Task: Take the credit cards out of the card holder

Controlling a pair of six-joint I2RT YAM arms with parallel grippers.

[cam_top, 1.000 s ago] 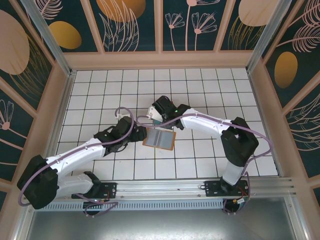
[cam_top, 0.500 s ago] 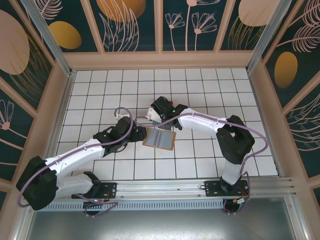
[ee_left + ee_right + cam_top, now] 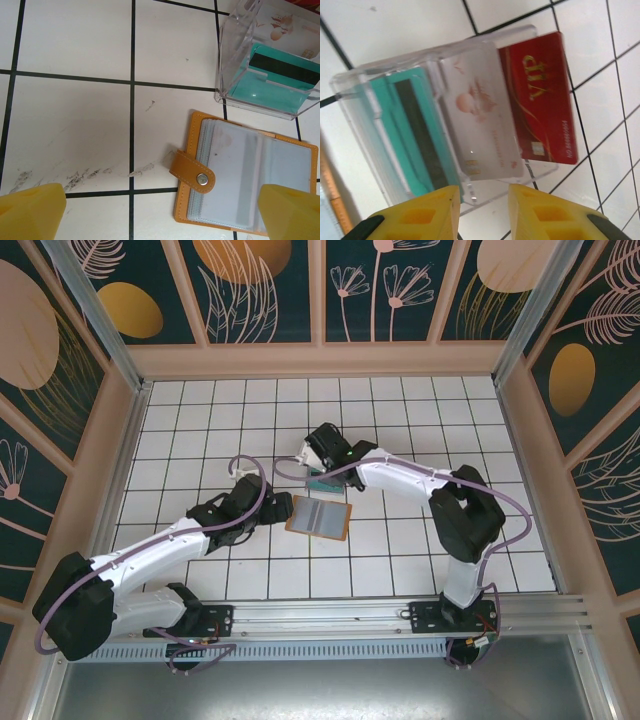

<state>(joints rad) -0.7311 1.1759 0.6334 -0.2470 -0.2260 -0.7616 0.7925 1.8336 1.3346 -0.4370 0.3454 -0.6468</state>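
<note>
The right gripper (image 3: 481, 207), jaws slightly apart and empty, is apparently finishing a card drop into the clear stand (image 3: 355, 90) beside the open card holder (image 3: 250, 185), left gripper (image 3: 160, 210) jaws spread wide; next, probably checking its sleeves (image 3: 235, 170).

The card holder (image 3: 250, 185) lies on the table (image 3: 75, 50); behind it, perhaps touching, a rack (image 3: 227, 50) holds cards (image 3: 475, 120).

White shells and black joints make up the left arm (image 3: 150, 548), lower left, and the right arm (image 3: 400, 478), centre right. Purple cables (image 3: 250, 456) loop alongside them. The right end effector (image 3: 482, 210) has blocky yellow fingers (image 3: 427, 212).
</note>
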